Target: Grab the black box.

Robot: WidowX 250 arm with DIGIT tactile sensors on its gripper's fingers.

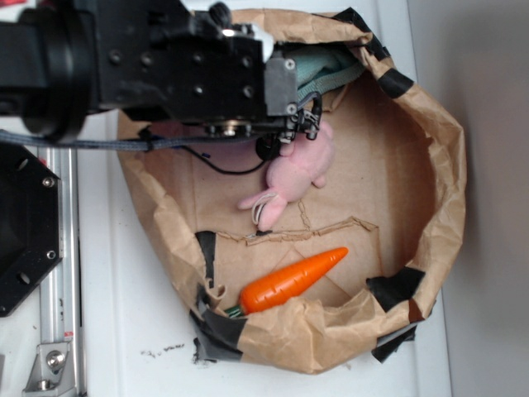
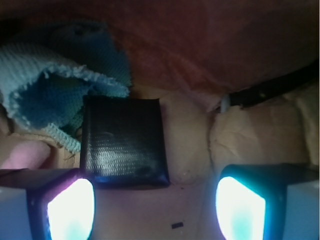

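In the wrist view the black box (image 2: pixel 124 141) lies flat on the brown paper floor, small, glossy and square at the corners. My gripper (image 2: pixel 155 210) is open above the floor, with nothing between its glowing fingertips (image 2: pixel 70 210). The box sits just ahead of the gap, toward the left fingertip, its near edge level with that tip. In the exterior view the black arm (image 1: pixel 165 66) hangs over the upper part of the paper bag (image 1: pixel 430 165) and hides the box.
A light blue cloth (image 2: pixel 55 90) lies bunched against the box's far left corner. A pink plush toy (image 1: pixel 293 174) lies just below the arm, and an orange carrot (image 1: pixel 293 279) nearer the bag's lower rim. A black hexagonal plate (image 1: pixel 25 231) sits at the left.
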